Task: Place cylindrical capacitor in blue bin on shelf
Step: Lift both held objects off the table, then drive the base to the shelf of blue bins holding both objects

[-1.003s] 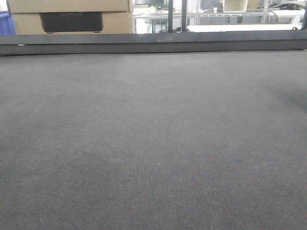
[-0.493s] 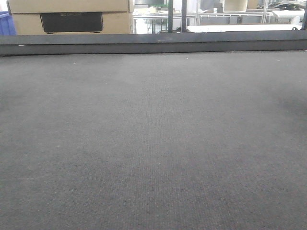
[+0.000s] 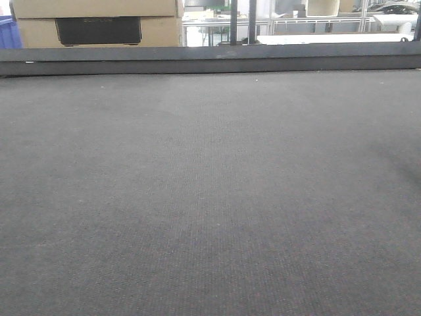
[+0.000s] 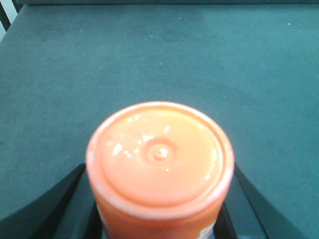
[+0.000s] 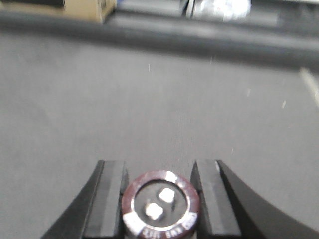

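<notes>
The right gripper [image 5: 159, 196] is at a narrow setting. Its two black padded fingers [image 5: 112, 196] press on either side of the small, dark brown cylindrical capacitor [image 5: 160, 205]. The capacitor sits between the fingertips, end-on to the wrist camera, so its silvery rim and two pale terminal stubs face the lens. It appears clear of the dark grey woven mat [image 5: 149, 99] that stretches ahead of the fingers.

In the front view, the faint shadow that lay on the right side of this mat [image 3: 210, 197] a second ago is still there, a little nearer the front. The small dark patch at the mat's left edge has gone. I judge that the arm casting the shadow is still near, but the pick is done and the carry is under way. The smeared background in the right wrist view fits that.

The left gripper [image 4: 159, 204] is clamped around an orange-capped plastic bottle [image 4: 159, 157], also above the mat.

Farther ahead of the right gripper are the mat's raised dark far edge [image 3: 210, 59] and a tan cardboard box [image 3: 99, 8]. Neither the shelf nor the blue bin can be identified. A sliver of blue [image 3: 5, 31] shows at the far left, but I cannot tell what it is.
</notes>
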Robot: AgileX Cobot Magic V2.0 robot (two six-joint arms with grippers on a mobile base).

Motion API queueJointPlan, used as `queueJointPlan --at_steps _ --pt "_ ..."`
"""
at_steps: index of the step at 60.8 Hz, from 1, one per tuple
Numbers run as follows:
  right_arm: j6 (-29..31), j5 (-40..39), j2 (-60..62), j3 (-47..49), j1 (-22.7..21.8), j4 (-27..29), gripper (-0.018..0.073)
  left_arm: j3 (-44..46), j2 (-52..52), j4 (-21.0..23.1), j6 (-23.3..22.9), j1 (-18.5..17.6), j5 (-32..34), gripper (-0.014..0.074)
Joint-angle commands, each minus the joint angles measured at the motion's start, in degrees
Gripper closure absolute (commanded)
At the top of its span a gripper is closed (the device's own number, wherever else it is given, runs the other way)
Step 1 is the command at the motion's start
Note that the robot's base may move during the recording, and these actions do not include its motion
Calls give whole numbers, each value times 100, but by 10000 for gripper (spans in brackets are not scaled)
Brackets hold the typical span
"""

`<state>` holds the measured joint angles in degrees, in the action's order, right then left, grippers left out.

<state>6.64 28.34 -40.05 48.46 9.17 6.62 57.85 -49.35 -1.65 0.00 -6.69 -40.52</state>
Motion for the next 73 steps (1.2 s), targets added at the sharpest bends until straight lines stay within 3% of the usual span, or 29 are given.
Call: queueJointPlan --at_steps 1,11,73 --pt "55 -139 344 -2 14 -80 587 -289 341 36 -47 -34 161 707" --pt "55 -139 546 -2 14 -66 587 -599 642 36 -47 -34 445 707" --pt "55 -197 533 -2 14 9 587 -688 673 -28 -47 -34 255 707"
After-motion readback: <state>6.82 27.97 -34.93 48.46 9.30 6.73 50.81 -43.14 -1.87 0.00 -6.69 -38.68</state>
